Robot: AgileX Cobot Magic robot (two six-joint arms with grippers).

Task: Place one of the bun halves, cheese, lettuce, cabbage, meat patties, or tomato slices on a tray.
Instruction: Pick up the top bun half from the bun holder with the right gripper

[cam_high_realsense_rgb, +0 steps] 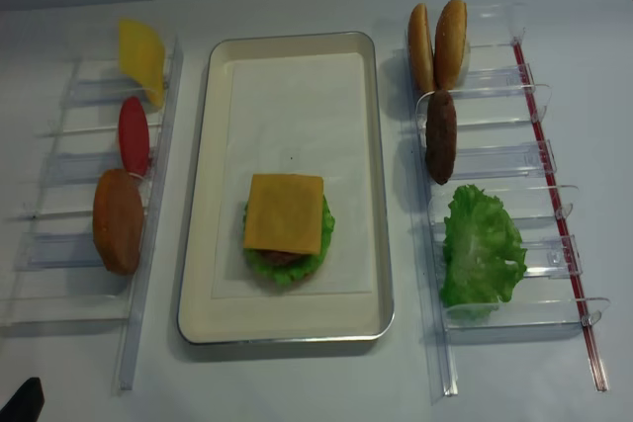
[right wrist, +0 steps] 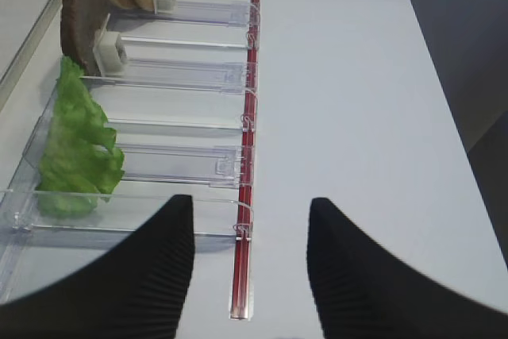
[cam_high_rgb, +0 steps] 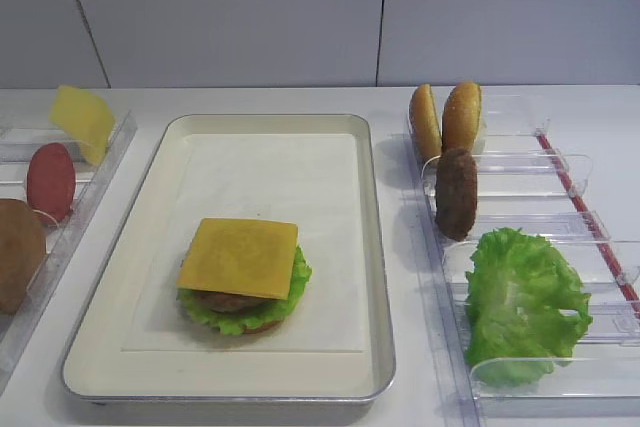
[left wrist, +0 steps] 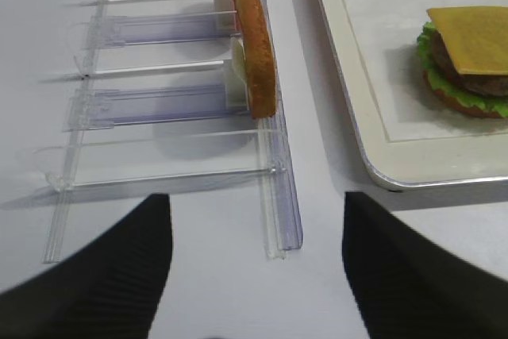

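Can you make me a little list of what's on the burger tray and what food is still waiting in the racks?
tray: holds one stack, toward its near end
stack, top to bottom: cheese, meat patty, lettuce, bun bottom
left rack: cheese slice, tomato slice, bun half, all standing on edge
right rack: two bun halves, spare patty, loose lettuce
left gripper: jaws open, holding nothing
right gripper: jaws open, holding nothing

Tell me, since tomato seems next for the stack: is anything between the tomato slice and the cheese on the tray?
Nothing visible. The tomato slice stands in the left rack; only the rack's low wall and the tray rim lie before the cheese-topped stack.
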